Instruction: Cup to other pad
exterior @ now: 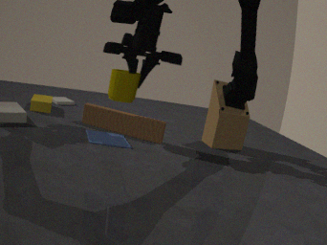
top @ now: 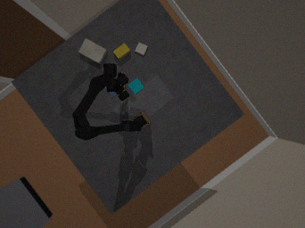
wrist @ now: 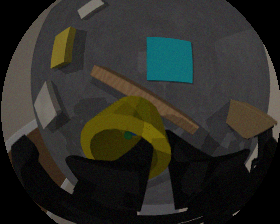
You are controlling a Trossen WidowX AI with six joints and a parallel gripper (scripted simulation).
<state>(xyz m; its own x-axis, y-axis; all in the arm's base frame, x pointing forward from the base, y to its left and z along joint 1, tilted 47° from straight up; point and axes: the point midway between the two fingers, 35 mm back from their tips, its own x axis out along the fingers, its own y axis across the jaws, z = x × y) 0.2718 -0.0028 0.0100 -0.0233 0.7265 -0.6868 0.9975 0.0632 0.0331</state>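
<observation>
The fingers pinch the rim of the yellow cup, which hangs in the air above the long wooden bar on the counter, its mouth tipped slightly from upright. In the wrist view the teal pad lies beyond the bar, ahead of the cup, so the carry must cross the bar. The exterior view hides that pad and shows only the blue pad on the bar's near side. A marble shows only in the wrist view.
</observation>
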